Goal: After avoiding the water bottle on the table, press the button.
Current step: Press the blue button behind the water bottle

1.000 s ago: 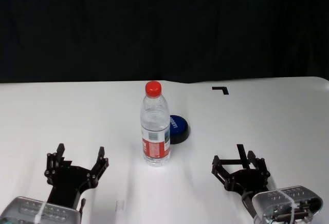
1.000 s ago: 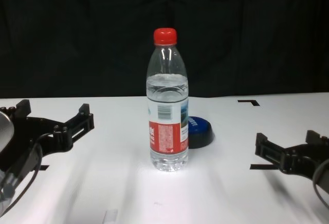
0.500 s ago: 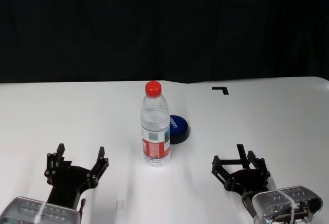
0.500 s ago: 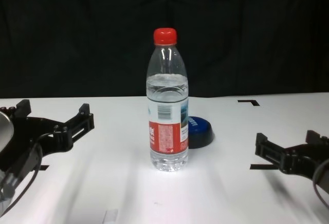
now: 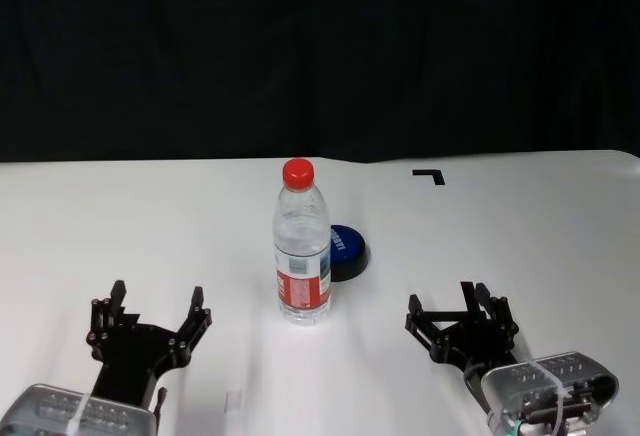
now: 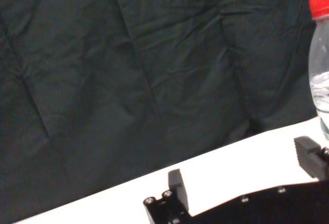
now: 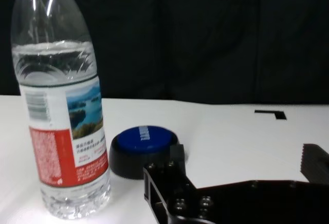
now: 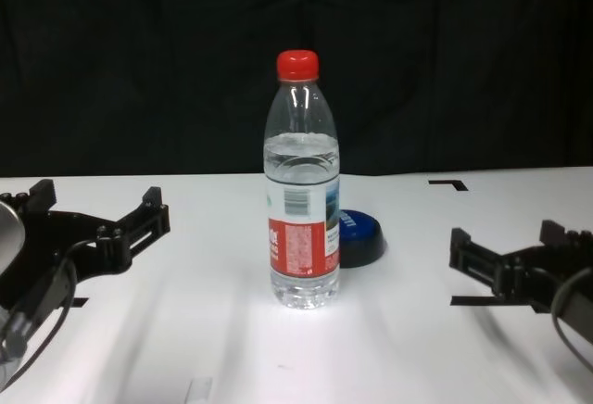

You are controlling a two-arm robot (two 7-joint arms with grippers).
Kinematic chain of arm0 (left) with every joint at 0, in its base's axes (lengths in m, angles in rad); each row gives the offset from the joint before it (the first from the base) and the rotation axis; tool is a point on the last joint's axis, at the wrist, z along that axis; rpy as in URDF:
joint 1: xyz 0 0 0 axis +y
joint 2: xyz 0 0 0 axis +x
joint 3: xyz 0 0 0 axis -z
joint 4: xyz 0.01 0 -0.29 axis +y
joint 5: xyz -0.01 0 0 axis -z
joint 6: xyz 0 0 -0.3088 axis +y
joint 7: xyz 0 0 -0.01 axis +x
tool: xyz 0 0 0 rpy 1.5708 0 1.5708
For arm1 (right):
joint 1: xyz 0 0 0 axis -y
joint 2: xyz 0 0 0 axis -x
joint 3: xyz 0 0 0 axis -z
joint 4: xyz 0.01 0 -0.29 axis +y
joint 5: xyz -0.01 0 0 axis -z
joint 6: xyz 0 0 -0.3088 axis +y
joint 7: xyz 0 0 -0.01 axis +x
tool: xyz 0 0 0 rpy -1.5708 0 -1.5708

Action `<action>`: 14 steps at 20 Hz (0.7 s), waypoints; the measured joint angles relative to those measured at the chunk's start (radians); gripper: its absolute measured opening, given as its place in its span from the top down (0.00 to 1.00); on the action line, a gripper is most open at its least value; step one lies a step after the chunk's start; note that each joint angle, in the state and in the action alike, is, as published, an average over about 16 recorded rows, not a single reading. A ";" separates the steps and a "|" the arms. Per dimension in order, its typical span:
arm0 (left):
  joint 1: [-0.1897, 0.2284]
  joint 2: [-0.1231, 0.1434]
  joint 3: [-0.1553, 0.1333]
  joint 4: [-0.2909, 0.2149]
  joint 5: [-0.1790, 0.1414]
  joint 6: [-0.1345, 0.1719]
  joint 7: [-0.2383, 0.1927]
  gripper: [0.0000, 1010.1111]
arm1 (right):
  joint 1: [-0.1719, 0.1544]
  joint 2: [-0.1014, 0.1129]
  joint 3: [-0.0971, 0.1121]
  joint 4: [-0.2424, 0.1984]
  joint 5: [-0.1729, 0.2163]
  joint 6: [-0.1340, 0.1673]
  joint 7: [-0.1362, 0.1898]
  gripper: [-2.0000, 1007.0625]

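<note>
Head view: right gripper [image 5: 461, 313], black two-fingered pincer, spread wide and empty, low over the broad white table [image 5: 560, 246] on its near right side. Tall clear plastic water bottle [image 5: 302, 241] with red cap standing upright at centre; low round dark blue button [image 5: 345, 248] just behind it, peeking out on the bottle's right flank. Button lying ahead and inward from the right pincer, clear of the bottle on that side, so likely the nearer and less obstructed arm. Left gripper [image 5: 152, 310], likewise splayed and empty, parked at near left, with the bottle between it and the button.

Left wrist view: own black fingers [image 6: 178, 189] apart, red-capped bottle at the frame edge, button not seen.

Right wrist view: button [image 7: 142, 147] beyond a black fingertip [image 7: 175, 163], bottle [image 7: 61, 95] beside it, the two close or touching; cannot tell which.

Chest view: right pincer [image 8: 505, 253] gaping, left pincer [image 8: 93, 208] wide too, bottle [image 8: 303, 182] upright, partly masking the button [image 8: 360, 237].

Against the frames a second back: right pincer shifted slightly inward and forward toward the button; bottle, button and left arm unchanged.
</note>
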 joint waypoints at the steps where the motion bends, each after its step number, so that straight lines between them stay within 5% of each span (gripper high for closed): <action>1: 0.000 0.000 0.000 0.000 0.000 0.000 0.000 0.00 | 0.004 -0.002 0.002 0.001 -0.005 0.000 0.003 0.00; 14: 0.000 0.000 0.000 0.000 0.000 0.000 0.000 0.00 | 0.058 -0.018 0.037 0.025 -0.062 0.001 0.038 0.00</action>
